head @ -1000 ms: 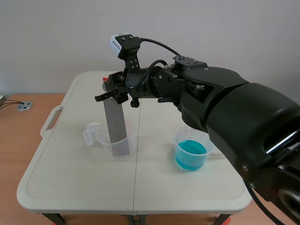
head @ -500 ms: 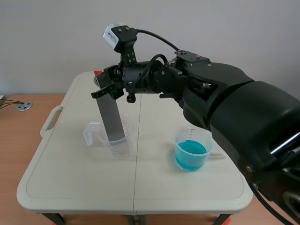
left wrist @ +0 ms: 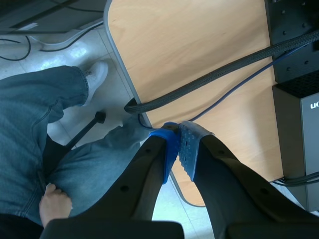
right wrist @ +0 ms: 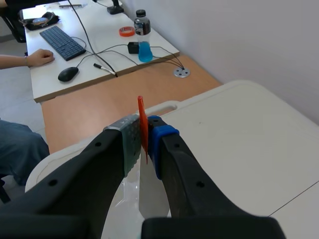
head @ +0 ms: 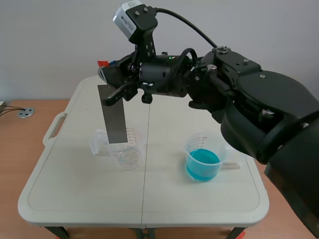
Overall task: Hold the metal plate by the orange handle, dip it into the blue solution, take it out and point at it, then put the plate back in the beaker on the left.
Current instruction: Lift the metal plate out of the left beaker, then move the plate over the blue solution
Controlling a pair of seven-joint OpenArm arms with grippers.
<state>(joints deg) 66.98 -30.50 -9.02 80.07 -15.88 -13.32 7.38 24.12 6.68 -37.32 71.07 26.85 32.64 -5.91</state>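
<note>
The metal plate (head: 113, 114) hangs nearly upright, slightly tilted, over the clear beaker on the left (head: 125, 152). Its lower end is at the beaker's mouth. The right gripper (right wrist: 143, 137) clamps the plate's thin orange handle (right wrist: 141, 123) between its pads, with the fingers pressed against it from both sides. The beaker of blue solution (head: 203, 160) stands well apart to the right on the white folding table (head: 75, 191). The left gripper (left wrist: 179, 147) is off the table above a wooden desk (left wrist: 199, 55) and a person's jeans (left wrist: 35, 114), its pads closed together on nothing.
</note>
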